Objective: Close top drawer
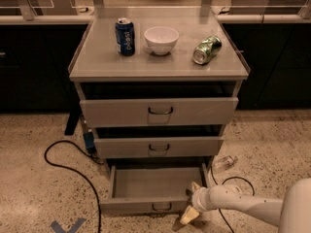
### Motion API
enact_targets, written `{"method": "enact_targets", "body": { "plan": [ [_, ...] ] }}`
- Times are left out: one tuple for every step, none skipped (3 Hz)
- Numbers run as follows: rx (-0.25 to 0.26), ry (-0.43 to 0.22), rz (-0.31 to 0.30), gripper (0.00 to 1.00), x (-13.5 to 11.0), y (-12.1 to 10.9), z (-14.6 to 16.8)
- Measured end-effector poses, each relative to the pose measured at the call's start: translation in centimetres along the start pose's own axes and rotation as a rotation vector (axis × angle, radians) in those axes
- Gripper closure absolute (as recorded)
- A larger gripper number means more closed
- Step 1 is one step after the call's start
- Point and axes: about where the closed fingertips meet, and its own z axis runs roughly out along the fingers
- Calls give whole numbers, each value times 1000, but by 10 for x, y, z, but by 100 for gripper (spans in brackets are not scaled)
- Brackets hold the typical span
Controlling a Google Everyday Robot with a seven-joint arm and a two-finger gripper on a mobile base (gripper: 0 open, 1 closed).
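Note:
The grey metal cabinet (159,70) has three drawers. The lowest one is pulled far out near the floor; its long flat tray is bare and its low front has a small dark wire handle (162,208). My gripper (191,201) is on the end of the white arm that comes in from the lower right. It sits at the right front corner of that drawer, with one finger over the tray's right edge and the other in front of the drawer face. The middle drawer (158,147) and uppermost drawer (159,111) stand slightly out.
On the cabinet top stand a blue soda can (125,36) and a white bowl (161,40), and a green can (206,49) lies on its side. A black cable (68,166) loops on the floor at the left. A plastic bottle (224,162) lies on the floor at the right. Dark counters stand behind.

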Motion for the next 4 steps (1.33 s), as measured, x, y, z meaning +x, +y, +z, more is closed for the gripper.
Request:
{"method": "enact_targets", "body": {
  "plan": [
    [-5,79,-7,0,27,16,-34],
    [-101,229,23,0,82,53,-53],
    [-114,253,30,0,92,58,-57],
    [-141,253,69,0,104,55,-34]
  ]
}}
